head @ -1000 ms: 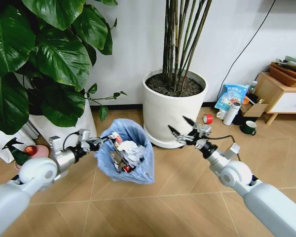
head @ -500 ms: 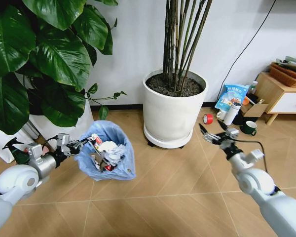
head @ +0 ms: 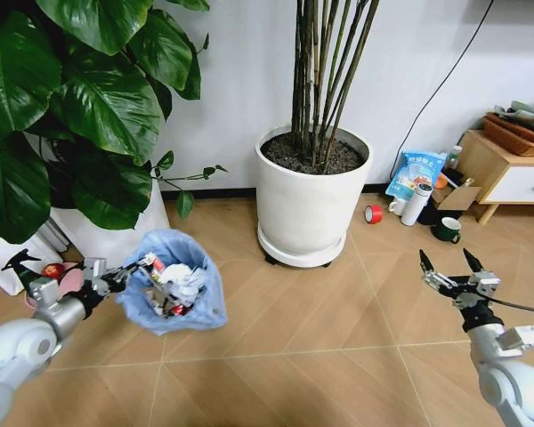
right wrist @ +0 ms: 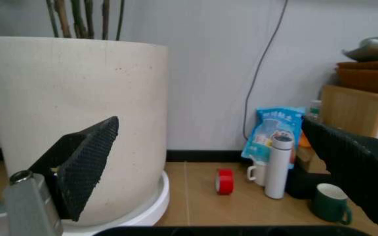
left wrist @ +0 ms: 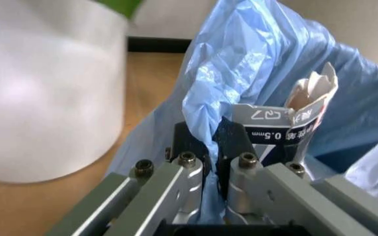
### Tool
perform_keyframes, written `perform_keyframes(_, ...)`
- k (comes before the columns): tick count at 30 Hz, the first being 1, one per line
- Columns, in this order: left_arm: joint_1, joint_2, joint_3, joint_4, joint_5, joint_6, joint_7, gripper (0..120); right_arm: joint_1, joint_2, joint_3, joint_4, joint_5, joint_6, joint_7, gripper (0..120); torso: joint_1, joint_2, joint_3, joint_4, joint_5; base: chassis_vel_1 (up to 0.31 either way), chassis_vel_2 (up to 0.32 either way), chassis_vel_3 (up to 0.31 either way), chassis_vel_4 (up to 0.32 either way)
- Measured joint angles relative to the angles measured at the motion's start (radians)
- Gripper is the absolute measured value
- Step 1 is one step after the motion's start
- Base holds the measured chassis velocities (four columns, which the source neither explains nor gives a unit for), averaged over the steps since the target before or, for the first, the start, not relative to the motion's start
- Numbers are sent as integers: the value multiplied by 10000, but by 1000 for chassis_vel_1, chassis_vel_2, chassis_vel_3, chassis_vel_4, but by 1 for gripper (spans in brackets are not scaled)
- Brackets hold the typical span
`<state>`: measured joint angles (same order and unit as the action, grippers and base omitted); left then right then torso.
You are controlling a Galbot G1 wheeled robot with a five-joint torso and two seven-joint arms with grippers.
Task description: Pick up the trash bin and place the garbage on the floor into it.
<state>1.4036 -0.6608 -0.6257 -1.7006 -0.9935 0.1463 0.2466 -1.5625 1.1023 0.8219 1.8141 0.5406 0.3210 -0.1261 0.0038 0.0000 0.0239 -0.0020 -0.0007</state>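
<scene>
The left end effector (head: 117,278) grips the rim of the trash bin (head: 172,294), garbage (head: 180,283) already inside; the right end effector (head: 455,270), wide open, needs another piece on the floor (head: 320,338), none visible.

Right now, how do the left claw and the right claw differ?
The left claw is shut on the trash bin, pinching its blue bag at the rim; the right claw is open and holds nothing. The left claw is near the leafy plant; the right claw hangs over bare floor. Both sit low, far apart.
</scene>
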Motion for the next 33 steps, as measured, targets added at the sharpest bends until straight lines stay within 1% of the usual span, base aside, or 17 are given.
perform_keyframes(3, 653, -310, -731, 7, 277, -151, 176, 0, -181, 579, 184, 87, -305, 118, 142, 100, 0, 0, 0, -1, -3, 0, 0, 0, 0)
perform_keyframes(4, 653, -310, -731, 7, 277, -151, 176, 0, -181, 579, 184, 87, -305, 118, 142, 100, 0, 0, 0, -1, -3, 0, 0, 0, 0)
perform_keyframes(6, 936, -592, -1170, 10, 402, -222, 258, 0, -310, 1019, 313, 92, -569, 272, 227, 100, 0, 0, 0, -1, 2, 0, 0, 0, 0)
perform_keyframes(7, 936, -592, -1170, 10, 402, -222, 258, 0, -310, 1019, 313, 92, -569, 272, 227, 100, 0, 0, 0, -1, 2, 0, 0, 0, 0)
perform_keyframes(11, 1229, -1021, -1551, -100, 648, -342, 408, 0, -618, 1775, 601, 147, -864, 584, 275, 100, 0, 0, 0, -2, -3, 0, 0, 0, 0)
perform_keyframes(12, 1229, -1021, -1551, -100, 648, -342, 408, 0, -618, 1775, 601, 147, -864, 584, 275, 100, 0, 0, 0, -2, -3, 0, 0, 0, 0)
perform_keyframes(15, 1410, -1248, -1671, -222, 793, -371, 428, 0, -890, 2227, 816, 260, -971, 683, 275, 100, 0, 0, 0, -4, 0, 0, 0, 0, 0)
perform_keyframes(16, 1410, -1248, -1671, -222, 793, -371, 428, 0, -890, 2227, 816, 260, -971, 683, 275, 100, 0, 0, 0, -4, 0, 0, 0, 0, 0)
perform_keyframes(19, 1726, -1492, -1859, -412, 1004, -400, 470, 0, -1031, 2614, 971, 281, -996, 801, 276, 100, 0, 0, 1, -5, -2, 0, 0, 0, 0)
perform_keyframes(27, 2225, -1706, -2214, -610, 1098, -471, 617, 0, -847, 2732, 968, 15, -840, 977, 275, 100, 0, 0, 1, -2, 0, 0, 0, 0, 0)
perform_keyframes(33, 2282, -1851, -2241, -711, 1148, -472, 616, 0, -749, 2716, 902, -251, -871, 1105, 150, 100, 0, 0, 1, -3, 0, 0, 0, 0, 0)
